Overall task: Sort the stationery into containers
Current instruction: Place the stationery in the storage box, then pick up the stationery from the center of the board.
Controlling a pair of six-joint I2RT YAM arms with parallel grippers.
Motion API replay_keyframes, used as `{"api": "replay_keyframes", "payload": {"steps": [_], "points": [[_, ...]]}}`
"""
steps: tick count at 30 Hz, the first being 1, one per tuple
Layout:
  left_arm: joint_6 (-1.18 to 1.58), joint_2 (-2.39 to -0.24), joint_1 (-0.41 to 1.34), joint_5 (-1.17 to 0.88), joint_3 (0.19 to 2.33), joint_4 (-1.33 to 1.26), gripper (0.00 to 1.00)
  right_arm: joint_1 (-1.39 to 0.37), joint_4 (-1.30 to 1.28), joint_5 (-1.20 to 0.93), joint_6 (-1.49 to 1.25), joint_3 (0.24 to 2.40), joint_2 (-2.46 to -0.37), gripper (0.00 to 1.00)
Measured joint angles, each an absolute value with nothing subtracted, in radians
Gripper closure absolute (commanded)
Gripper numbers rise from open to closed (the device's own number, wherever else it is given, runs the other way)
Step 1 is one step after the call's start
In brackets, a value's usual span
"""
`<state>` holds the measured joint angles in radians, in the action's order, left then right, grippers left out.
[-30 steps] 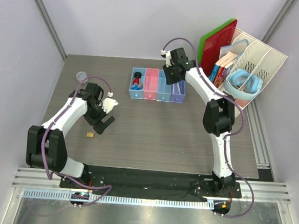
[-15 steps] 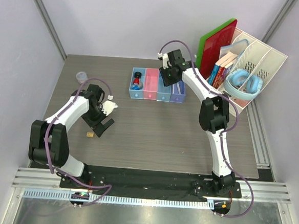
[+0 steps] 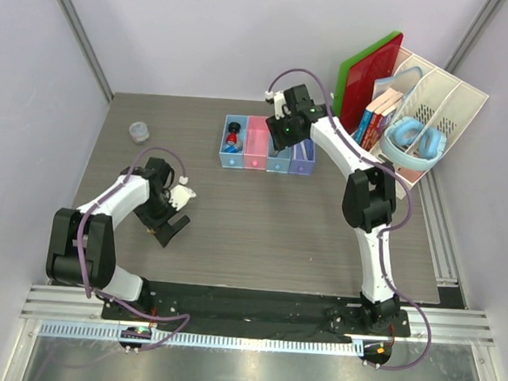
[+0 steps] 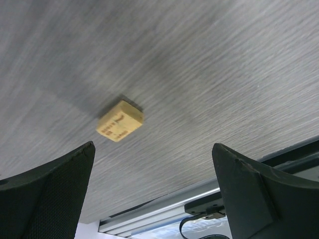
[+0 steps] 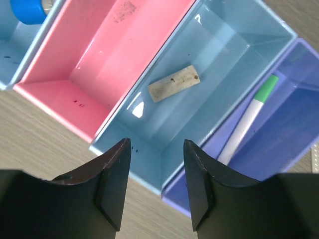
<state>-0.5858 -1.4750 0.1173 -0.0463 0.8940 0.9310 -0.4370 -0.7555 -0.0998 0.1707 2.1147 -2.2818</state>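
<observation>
The left wrist view best shows the small yellow printed block (image 4: 120,120). It lies on the grey wood-grain desk (image 4: 224,59), just ahead of the left end effector (image 4: 153,149), which is released and empty, well left of the light-blue plastic tray (image 5: 234,40). From above, the block is mostly hidden. The right end effector (image 5: 157,144), also released, hovers over that tray. The tray holds a whitish eraser block (image 5: 174,83). A green-tipped white pen (image 5: 249,119) lies in the lavender tray (image 5: 294,109) beside it.

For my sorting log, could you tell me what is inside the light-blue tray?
A whitish eraser block lies on its floor; the right claw covers bits of its near rim.
</observation>
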Motion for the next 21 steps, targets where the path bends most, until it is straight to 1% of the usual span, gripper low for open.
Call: {"api": "replay_keyframes", "payload": {"steps": [6, 15, 17, 21], "points": [[-0.62, -1.465, 0.089, -0.049, 0.825, 0.893, 0.0, -0.437, -0.756, -0.106, 0.167, 2.055, -2.169, 0.48], [-0.716, -1.439, 0.055, -0.065, 0.761, 0.73, 0.01, -0.437, -0.754, -0.119, 0.156, 1.918, -1.982, 0.48], [-0.742, -1.438, 0.054, -0.078, 0.759, 0.704, 0.03, -0.437, -0.753, -0.119, 0.154, 1.893, -1.95, 0.48], [-0.785, -1.437, 0.052, -0.104, 0.759, 0.682, 0.11, -0.437, -0.752, -0.119, 0.15, 1.858, -1.913, 0.48]]}}
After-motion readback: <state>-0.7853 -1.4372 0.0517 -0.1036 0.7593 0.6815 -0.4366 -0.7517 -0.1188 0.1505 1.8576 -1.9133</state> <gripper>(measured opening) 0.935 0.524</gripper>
